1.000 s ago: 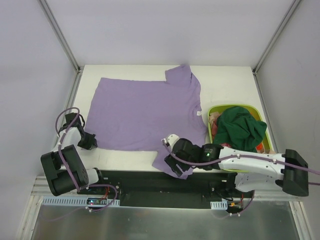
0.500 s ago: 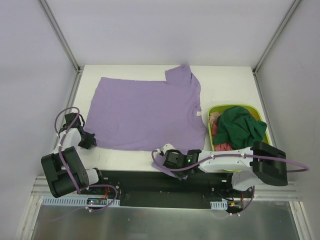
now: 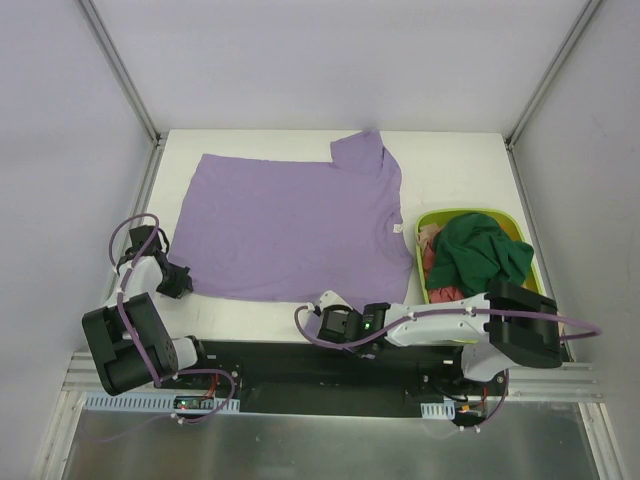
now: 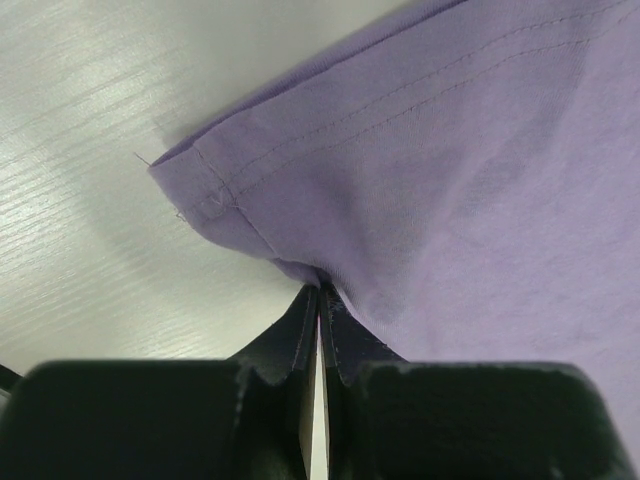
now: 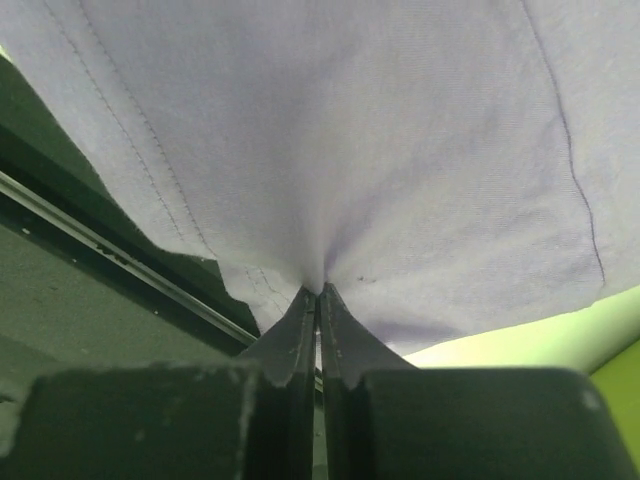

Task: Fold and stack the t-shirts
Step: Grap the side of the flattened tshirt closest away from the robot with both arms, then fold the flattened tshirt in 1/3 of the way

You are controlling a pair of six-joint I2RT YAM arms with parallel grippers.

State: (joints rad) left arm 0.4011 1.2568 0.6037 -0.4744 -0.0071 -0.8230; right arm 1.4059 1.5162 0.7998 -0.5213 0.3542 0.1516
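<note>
Lavender t-shirt [image 3: 290,225] pinched at two points, no fold made yet

I have the left gripper [image 4: 318,300] closed tight on the shirt's hem corner. The cloth bunches right at the fingertips and spreads away ahead of them and to their right. The right gripper [image 5: 318,295] is clamped too. Its tips meet on a pinch of the same shirt near a stitched edge, with fabric fanning out beyond the jaws and the dark base plate [image 5: 50,150] off to their left.

I judge both grasps made and the first fold not begun. The shirt lies spread on the table [image 3: 450,160], mostly smooth, with one sleeve poking out at the far edge. The dark green t-shirt [image 3: 478,255] and a red-pink one [image 3: 432,265] sit heaped and unfolded in the lime basket [image 3: 425,218], off to the side of the right jaws. Nothing is stacked.
</note>
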